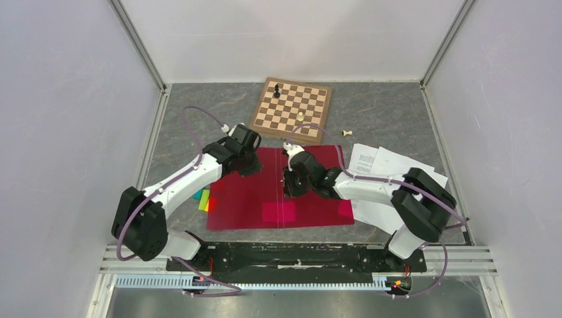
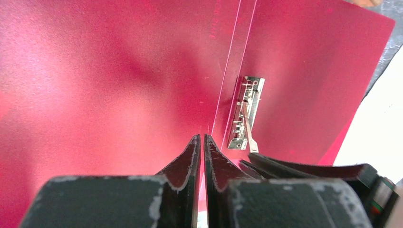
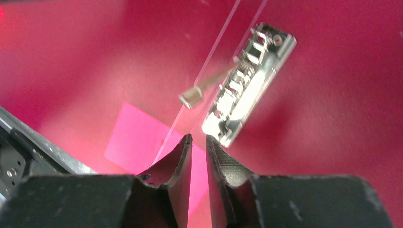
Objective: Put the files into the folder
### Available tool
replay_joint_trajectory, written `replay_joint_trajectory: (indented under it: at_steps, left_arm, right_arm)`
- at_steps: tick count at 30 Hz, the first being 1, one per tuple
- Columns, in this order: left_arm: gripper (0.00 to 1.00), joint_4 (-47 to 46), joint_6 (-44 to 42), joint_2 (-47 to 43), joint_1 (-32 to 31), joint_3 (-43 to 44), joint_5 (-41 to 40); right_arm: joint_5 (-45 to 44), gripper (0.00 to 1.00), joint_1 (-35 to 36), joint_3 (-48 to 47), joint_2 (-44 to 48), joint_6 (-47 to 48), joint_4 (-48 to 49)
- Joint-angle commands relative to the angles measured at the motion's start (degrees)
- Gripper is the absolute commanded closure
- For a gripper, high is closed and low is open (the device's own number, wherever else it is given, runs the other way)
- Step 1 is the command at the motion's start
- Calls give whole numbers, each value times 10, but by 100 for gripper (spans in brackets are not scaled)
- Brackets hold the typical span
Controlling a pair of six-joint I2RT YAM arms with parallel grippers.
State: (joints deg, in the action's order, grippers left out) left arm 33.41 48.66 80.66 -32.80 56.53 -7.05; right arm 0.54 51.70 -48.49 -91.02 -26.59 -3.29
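The crimson folder (image 1: pixel 245 199) lies open and flat on the table, with its metal clip (image 2: pixel 247 111) by the spine. The clip's lever stands raised in the right wrist view (image 3: pixel 209 85). My left gripper (image 1: pixel 250 167) is over the folder's far left part, its jaws together and empty (image 2: pixel 202 138). My right gripper (image 1: pixel 289 187) is low over the spine, next to the clip (image 3: pixel 198 138), its jaws nearly together with nothing between them. The files (image 1: pixel 391 162) are loose white sheets on the table right of the folder, partly under my right arm.
A wooden chessboard (image 1: pixel 291 109) with two pieces stands behind the folder. A light chess piece (image 1: pixel 347 133) lies on the table beside it. Coloured sticky notes (image 1: pixel 204 200) lie at the folder's left edge. White walls enclose the table.
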Motion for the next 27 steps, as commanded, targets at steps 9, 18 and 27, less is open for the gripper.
replay_joint_trajectory:
  at_steps: [9,18,27]
  left_arm:
    - [87,41,-54,-67,2,47,-32]
    - [87,40,-72,-79,2,55,-9]
    - [70,4,-82,-79,1,55,42]
  right_arm:
    - [-39,82,-17,-203,-141,36,-31]
    - [-49,82,-38,-257,-207,64,-47]
    - [-51,76,-47,-302,-214,76,-74]
